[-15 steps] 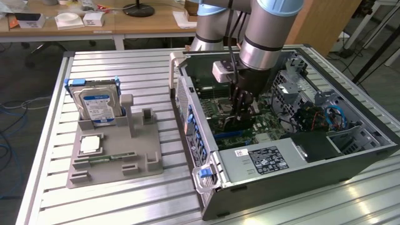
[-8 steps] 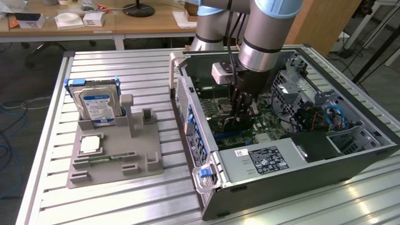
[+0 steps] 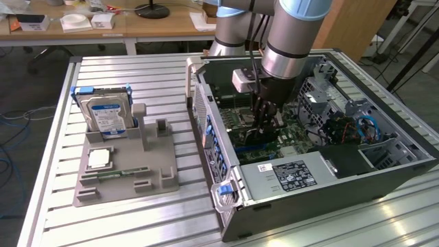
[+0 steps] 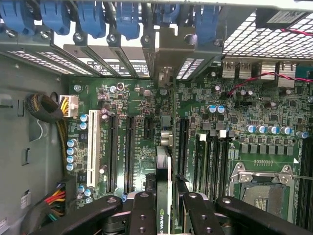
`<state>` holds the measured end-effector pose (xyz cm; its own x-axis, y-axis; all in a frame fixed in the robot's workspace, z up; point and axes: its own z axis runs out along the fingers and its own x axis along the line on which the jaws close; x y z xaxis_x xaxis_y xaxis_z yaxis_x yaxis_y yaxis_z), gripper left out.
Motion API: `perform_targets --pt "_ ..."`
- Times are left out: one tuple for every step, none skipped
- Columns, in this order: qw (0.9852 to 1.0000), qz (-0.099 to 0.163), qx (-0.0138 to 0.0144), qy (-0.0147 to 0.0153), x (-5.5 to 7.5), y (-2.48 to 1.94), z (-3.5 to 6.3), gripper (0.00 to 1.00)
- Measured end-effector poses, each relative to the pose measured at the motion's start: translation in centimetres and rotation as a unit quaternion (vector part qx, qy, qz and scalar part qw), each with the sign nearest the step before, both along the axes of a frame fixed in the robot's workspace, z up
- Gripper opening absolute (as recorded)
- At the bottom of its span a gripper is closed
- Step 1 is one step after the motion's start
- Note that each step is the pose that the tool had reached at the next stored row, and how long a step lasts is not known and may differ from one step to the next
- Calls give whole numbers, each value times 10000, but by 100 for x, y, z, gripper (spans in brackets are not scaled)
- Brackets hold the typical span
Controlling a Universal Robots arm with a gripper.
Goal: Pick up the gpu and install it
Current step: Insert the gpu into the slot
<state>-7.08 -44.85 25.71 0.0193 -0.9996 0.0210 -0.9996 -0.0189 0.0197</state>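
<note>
Ribbed metal slats form the desk (image 3: 137,221), carrying an open grey computer case (image 3: 343,201). Inside, the black gripper (image 4: 165,203) clamps the thin dark gpu (image 4: 164,169) edge-on above the green motherboard (image 4: 132,98).

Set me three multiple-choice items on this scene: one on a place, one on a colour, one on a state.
1. The claw is: A on the floor; B inside the open computer case; C beside a hand.
2. The label on the hard drive is: A blue; B red; C yellow.
3. The gpu is: A on the floor; B snapped in two; C gripped edge-on by the claw.
Answers: B, the case walls surround it; A, the upright drive's sticker is blue; C, the wrist view shows the claw clamping the card.
</note>
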Motion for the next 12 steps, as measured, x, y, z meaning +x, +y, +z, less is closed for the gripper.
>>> perform_targets --pt "10000 0 4 -2 1 1 7 26" --pt "10000 0 0 0 0 0 21 26" --pt "10000 0 -4 2 -1 -1 33 26" --pt "10000 0 -3 1 0 0 35 26" --pt "10000 -2 -2 1 0 0 35 26" --pt "10000 -13 -2 1 0 0 35 26" --pt "10000 -33 -3 1 0 -1 36 26" --pt "10000 -63 -5 2 -1 -3 37 26" --pt "10000 -93 -5 2 -1 -3 37 26" --pt "9999 -120 -4 2 -1 -3 37 26" --pt "9999 -147 -4 2 -1 -5 37 26" --pt "9999 -173 -4 2 -1 -7 37 26"
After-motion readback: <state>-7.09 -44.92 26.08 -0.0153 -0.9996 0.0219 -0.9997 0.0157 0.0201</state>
